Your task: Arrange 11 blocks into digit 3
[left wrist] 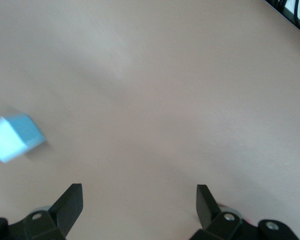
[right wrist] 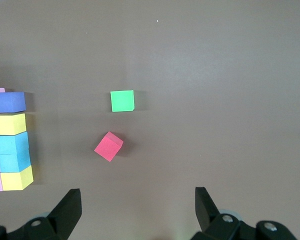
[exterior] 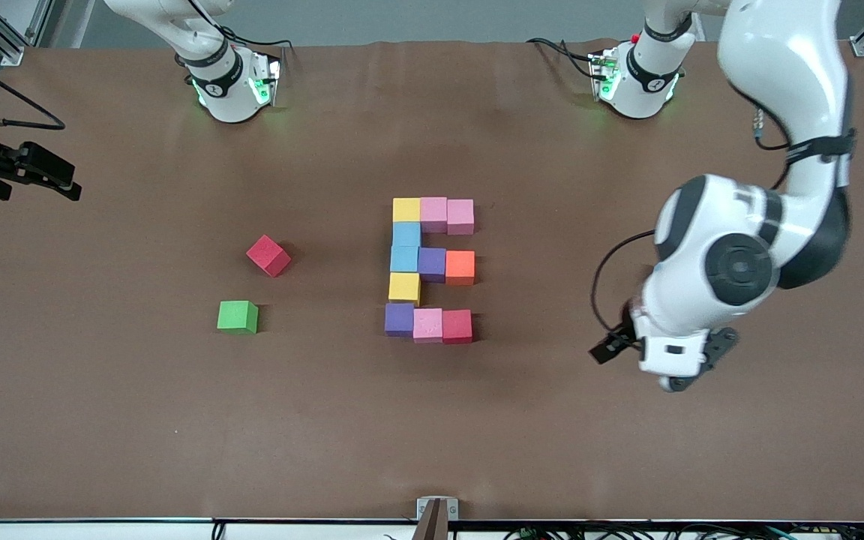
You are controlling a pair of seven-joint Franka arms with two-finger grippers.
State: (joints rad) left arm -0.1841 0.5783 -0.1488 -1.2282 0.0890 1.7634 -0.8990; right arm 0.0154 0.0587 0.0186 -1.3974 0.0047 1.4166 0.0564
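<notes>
Several blocks lie touching in an E-like figure (exterior: 432,266) at mid-table: a yellow-pink-pink bar, a light blue-purple-orange bar and a purple-pink-red bar, joined by a column of yellow and light blue cubes (right wrist: 12,150). A loose red cube (exterior: 268,255) (right wrist: 108,146) sits tilted toward the right arm's end. My left gripper (left wrist: 139,187) is open and empty above bare table at the left arm's end; a light blue cube (left wrist: 15,137) shows beside it in the left wrist view. My right gripper (right wrist: 137,190) hangs open and empty high over the table.
A green cube (exterior: 237,316) (right wrist: 122,101) lies near the loose red cube, nearer the front camera. The left arm (exterior: 709,270) hangs over the table's left-arm end. Brown table (exterior: 139,420) surrounds the figure.
</notes>
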